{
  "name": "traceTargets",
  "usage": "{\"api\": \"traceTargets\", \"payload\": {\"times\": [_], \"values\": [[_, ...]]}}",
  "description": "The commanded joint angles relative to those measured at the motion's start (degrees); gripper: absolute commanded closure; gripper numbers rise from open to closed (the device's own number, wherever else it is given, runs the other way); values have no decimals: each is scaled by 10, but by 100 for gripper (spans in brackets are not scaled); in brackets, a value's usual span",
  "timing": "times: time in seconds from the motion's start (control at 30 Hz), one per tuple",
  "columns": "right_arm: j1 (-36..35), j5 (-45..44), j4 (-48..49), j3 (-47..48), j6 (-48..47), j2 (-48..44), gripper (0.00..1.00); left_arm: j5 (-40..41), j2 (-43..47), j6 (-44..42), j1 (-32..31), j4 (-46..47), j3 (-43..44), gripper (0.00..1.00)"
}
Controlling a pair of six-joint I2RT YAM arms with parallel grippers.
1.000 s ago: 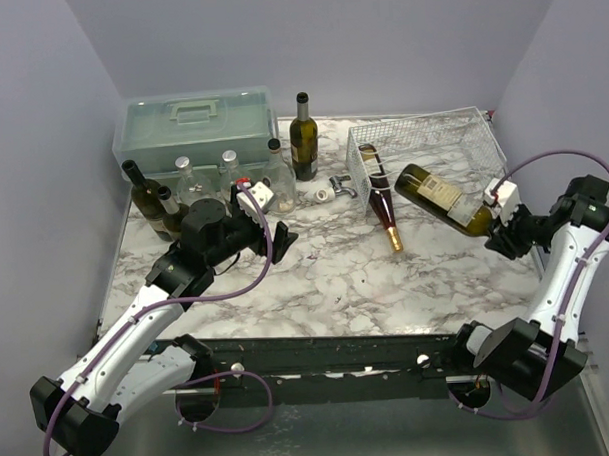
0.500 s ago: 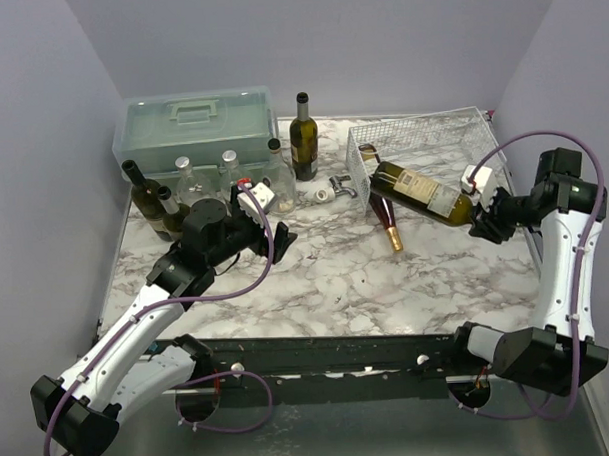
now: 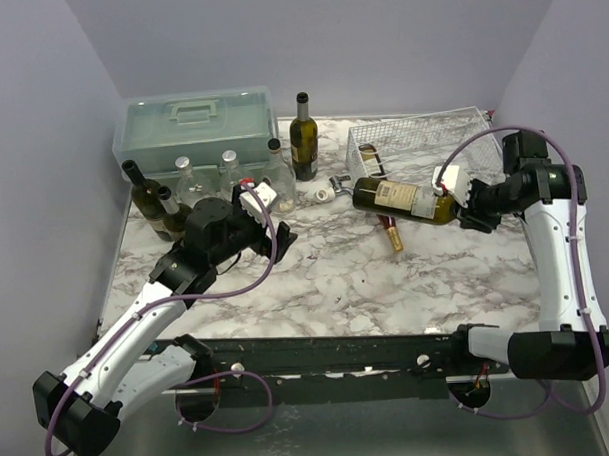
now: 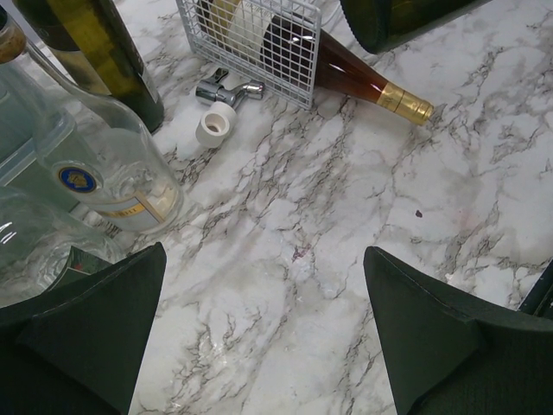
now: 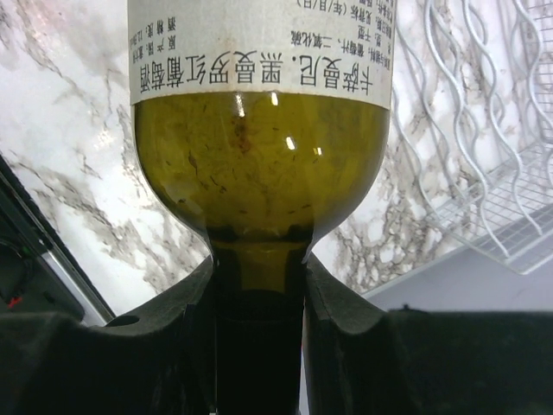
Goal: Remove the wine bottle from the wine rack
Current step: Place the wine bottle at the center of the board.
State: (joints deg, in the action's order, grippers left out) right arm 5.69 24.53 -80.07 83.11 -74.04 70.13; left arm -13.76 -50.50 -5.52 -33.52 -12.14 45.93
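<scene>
The white wire wine rack (image 3: pixel 422 144) stands at the back right of the marble table. My right gripper (image 3: pixel 464 204) is shut on the neck of a green wine bottle (image 3: pixel 399 198) with a pale label. It holds the bottle nearly level in the air in front of the rack, base pointing left. In the right wrist view the neck sits between my fingers (image 5: pixel 259 277), with the bottle body (image 5: pixel 259 164) above and the rack (image 5: pixel 484 130) to the right. A second, amber bottle (image 3: pixel 384 220) lies with its neck poking out of the rack. My left gripper (image 3: pixel 275 234) is open and empty.
A pale green toolbox (image 3: pixel 196 122) stands at the back left, with clear bottles (image 3: pixel 228 176) and dark bottles (image 3: pixel 148 198) in front of it. A dark bottle (image 3: pixel 302 138) stands upright beside the rack. A metal tap and white cap (image 4: pixel 216 125) lie near the rack's corner (image 4: pixel 259 39).
My right arm has swung the green bottle leftward, from the rack's right side to in front of the rack. The bottle is now nearly level. The left arm has not moved.
</scene>
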Motion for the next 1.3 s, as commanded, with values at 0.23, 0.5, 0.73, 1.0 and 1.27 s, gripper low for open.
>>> {"api": "traceTargets", "payload": {"times": [0.23,0.5,0.73,1.0,1.27], "values": [[-96,-75,5,79,-23,7,100,17,-13,-12,-3,2,-9,1],[-184,-147,13,93,-18,16,100,19,-14,-12,-3,2,-9,1],[-300,-242,14,116,21,44,100,22,-14,-16,-3,1,-9,1],[-450,-385,3,122,70,72,100,22,-11,-17,-3,1,-9,1],[-565,-515,-10,113,101,98,100,23,-6,-18,-3,1,-10,1]]}}
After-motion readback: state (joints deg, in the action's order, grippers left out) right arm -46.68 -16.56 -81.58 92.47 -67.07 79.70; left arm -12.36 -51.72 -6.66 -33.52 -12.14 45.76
